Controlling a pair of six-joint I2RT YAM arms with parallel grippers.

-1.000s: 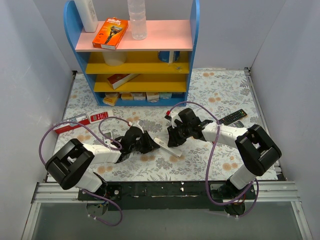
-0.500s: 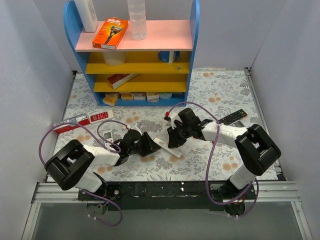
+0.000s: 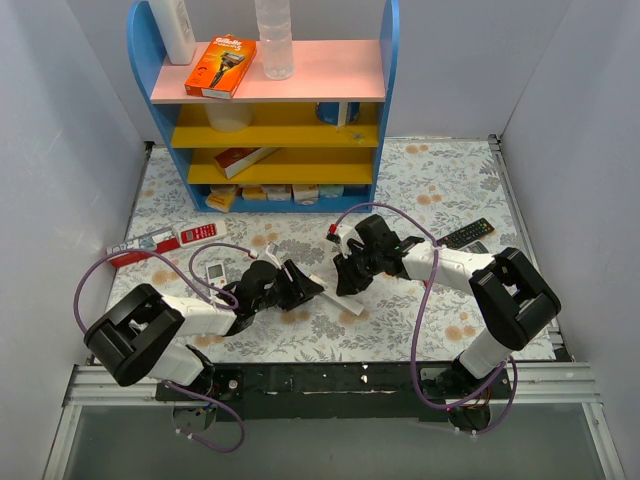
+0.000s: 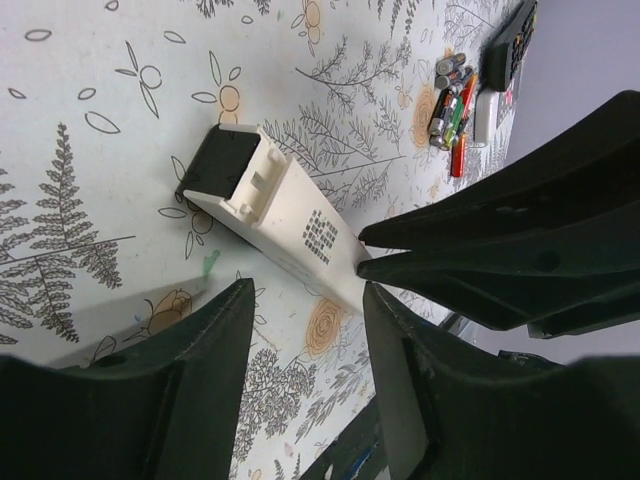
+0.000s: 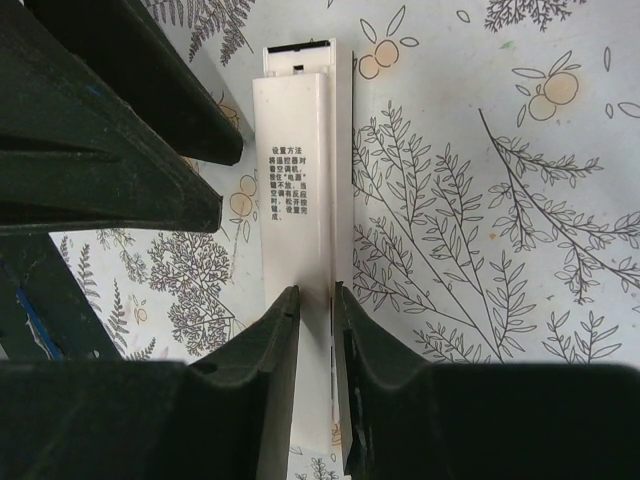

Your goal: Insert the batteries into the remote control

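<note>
A slim white remote control (image 5: 295, 180) lies near the middle of the floral-covered table (image 3: 440, 170), a little toward its near edge. The right gripper (image 5: 314, 293) is clenched on the remote's long sides near one end, pinning it in place. The left gripper (image 4: 308, 290) hovers just beside the other end, jaws spread apart and grasping nothing. At that same end an open battery bay (image 4: 255, 170) sits beside a dark patch, and no cell shows in it. The batteries (image 4: 452, 100), a small mixed-colour cluster, lie well apart toward the right edge of the table, touching or just beside a black remote (image 4: 508, 45).

The step in hand appears to be steadying the remote with the bay exposed. The next move likely calls for the free left gripper to close on the remote, while the right opens and lets go.
</note>
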